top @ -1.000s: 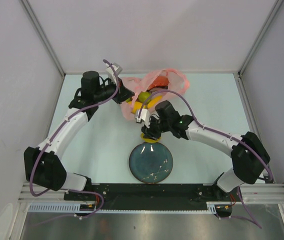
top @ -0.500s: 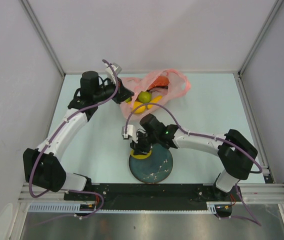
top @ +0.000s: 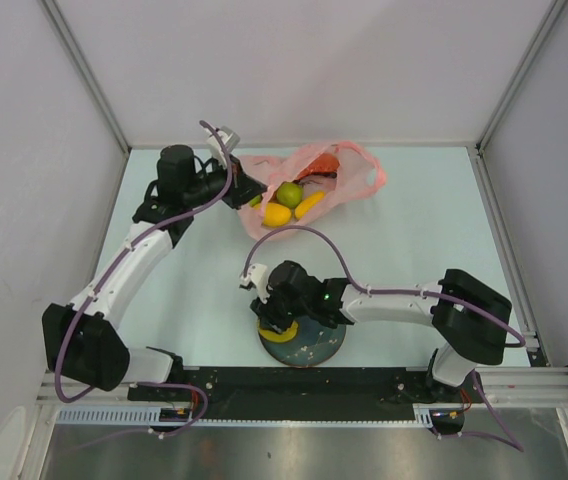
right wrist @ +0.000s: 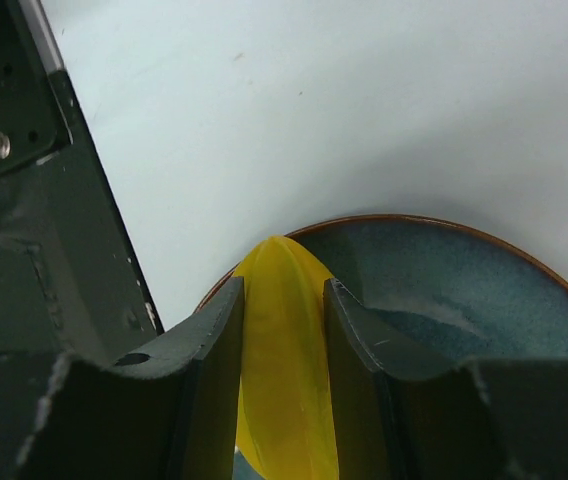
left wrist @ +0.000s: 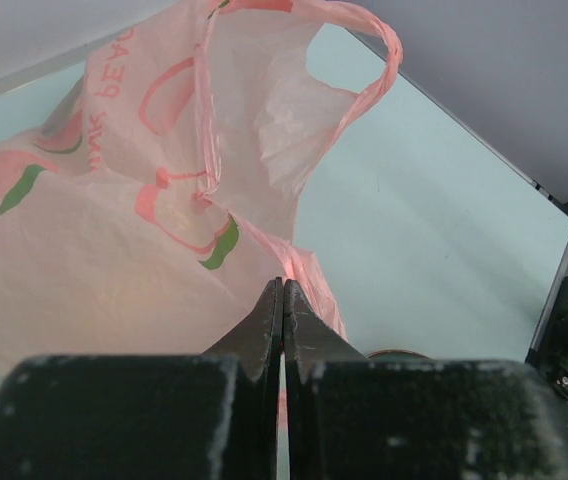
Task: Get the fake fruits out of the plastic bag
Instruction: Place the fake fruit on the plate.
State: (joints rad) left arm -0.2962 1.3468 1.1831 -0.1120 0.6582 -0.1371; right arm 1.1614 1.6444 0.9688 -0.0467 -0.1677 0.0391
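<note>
While your right claw (right wrist: pixel 282 292) is clamped on a ridged yellow fruit (right wrist: pixel 284 400) just over the left rim of the plate (right wrist: pixel 484 290), you are at the set-down step for this one fruit. As I judge it, your next move calls for lowering the fruit until it rests on the plate, then letting go and lifting clear so it does not roll off the rim.

Your left claw (left wrist: pixel 283 300) is clenched on a fold of the plastic bag (left wrist: pixel 114 250), which lies on the worktop (top: pixel 194 290) beyond the plate, toward the far wall. At the bag's plate-side edge you can see a green fruit (top: pixel 289 194), a second yellow fruit (top: pixel 277 214) and a longer yellow one (top: pixel 310 204). Something red (top: pixel 324 165) sits farther from the plate, so most of the job looks to be ahead.

The bag carries pink lettering and green leaf-like marks. A few letters look like "PEA"; the rest is too creased to read. No brand shows on the plate or the fruit.
</note>
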